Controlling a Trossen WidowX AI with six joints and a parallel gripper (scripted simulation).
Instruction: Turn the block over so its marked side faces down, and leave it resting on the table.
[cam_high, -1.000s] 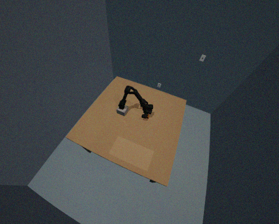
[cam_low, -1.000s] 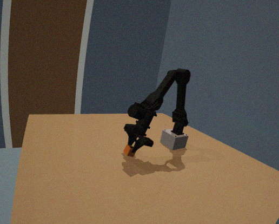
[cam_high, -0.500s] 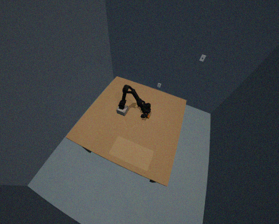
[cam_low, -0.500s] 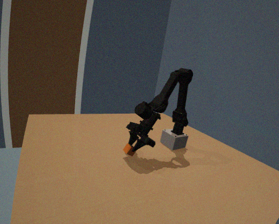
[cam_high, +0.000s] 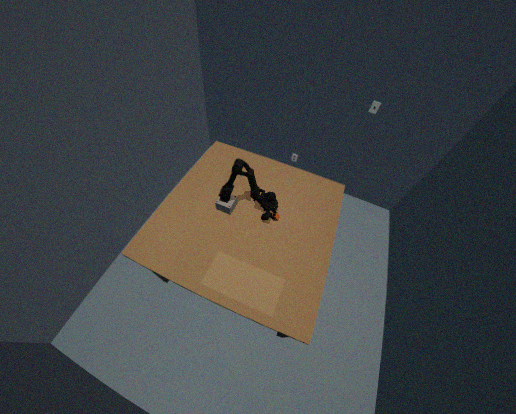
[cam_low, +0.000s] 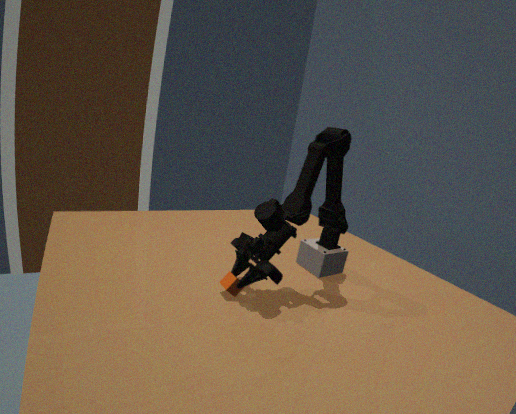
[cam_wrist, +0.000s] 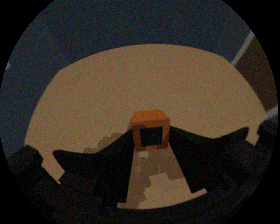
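An orange block (cam_high: 277, 216) (cam_low: 229, 281) (cam_wrist: 150, 115) is held between the fingertips of my gripper (cam_high: 271, 217) (cam_low: 237, 281) (cam_wrist: 149, 130), which is shut on it. In the wrist view a dark square mark framed in orange shows on the block's side that faces back toward the camera and the gripper's palm. The gripper slants down and outward, and the block is tilted with it, low over the table (cam_high: 175, 225) (cam_low: 125, 350) (cam_wrist: 150, 75). In the exterior view its lower corner is close to its shadow; whether it touches the table cannot be told.
The arm's grey base box (cam_high: 226, 205) (cam_low: 320, 260) stands on the table behind the gripper. A paler rectangle (cam_high: 245, 282) lies on the table near one edge in the top view. The arm's shadow falls on the table beside the block.
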